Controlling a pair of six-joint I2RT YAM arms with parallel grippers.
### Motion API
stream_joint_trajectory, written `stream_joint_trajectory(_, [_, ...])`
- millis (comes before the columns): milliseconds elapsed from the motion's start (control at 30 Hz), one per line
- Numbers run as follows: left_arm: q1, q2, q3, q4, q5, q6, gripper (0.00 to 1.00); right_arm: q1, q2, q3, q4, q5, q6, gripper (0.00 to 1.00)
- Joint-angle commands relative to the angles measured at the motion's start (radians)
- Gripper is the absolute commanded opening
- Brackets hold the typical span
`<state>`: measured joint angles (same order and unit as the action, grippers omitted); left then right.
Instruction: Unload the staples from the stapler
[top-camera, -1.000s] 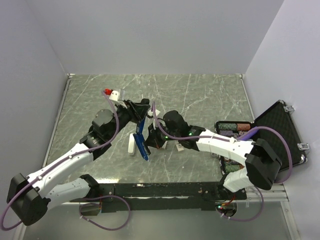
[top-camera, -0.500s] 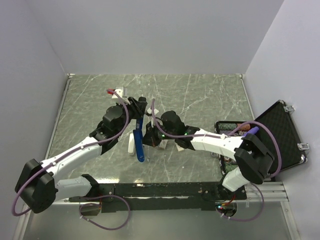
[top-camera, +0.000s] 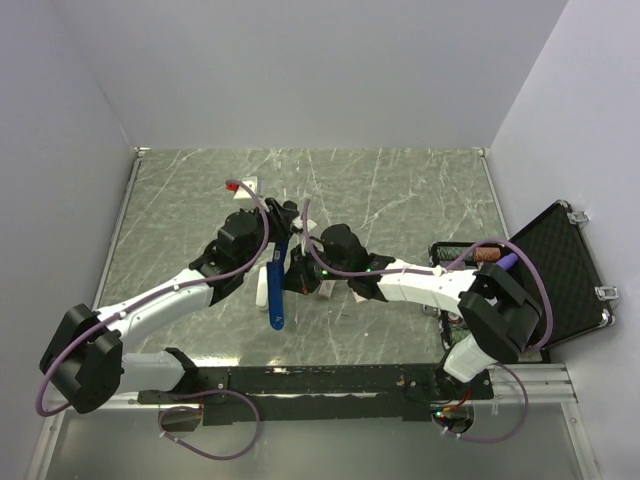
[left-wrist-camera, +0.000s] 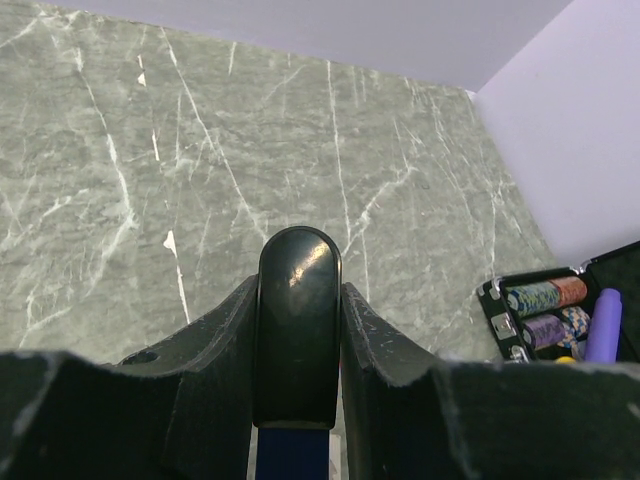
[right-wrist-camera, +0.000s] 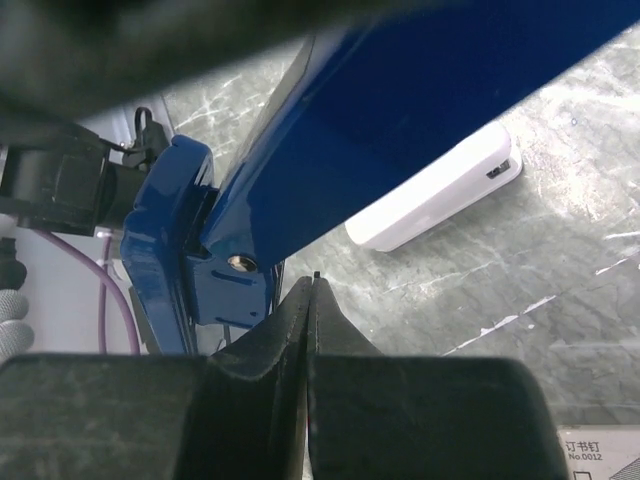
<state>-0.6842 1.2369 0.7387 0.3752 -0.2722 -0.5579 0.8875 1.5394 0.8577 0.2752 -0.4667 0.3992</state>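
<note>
Being clamped by its black end between the partly spread fingers of the left gripper, the stapler is held up just beside the white box. The right gripper is pressed fully closed on nothing, tips near the stapler's blue hinge.

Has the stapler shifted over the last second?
Yes. In the top view the stapler has swung its lower tip left, closer to the white block lying on the table.

stapler: cropped by bottom edge | case: cut off at right edge
</note>
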Motion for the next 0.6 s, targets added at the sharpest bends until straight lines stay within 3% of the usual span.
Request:
stream_joint_trajectory(0, [-0.006, -0.045, 0.054, 0.045, 0.034, -0.030, 0.01, 0.021, -0.042, 0.032, 0.059, -0.035, -0.045, 0.00])
stream_joint_trajectory(233, [-0.006, -0.135, 0.067, -0.034, 0.047, -0.017, 0.01, 0.008, -0.107, 0.046, -0.065, 0.055, -0.118, 0.00])
stream_joint_trajectory(567, [-0.006, -0.270, 0.082, -0.156, 0.033, 0.003, 0.00, 0.007, -0.274, 0.078, -0.335, 0.365, -0.237, 0.00])
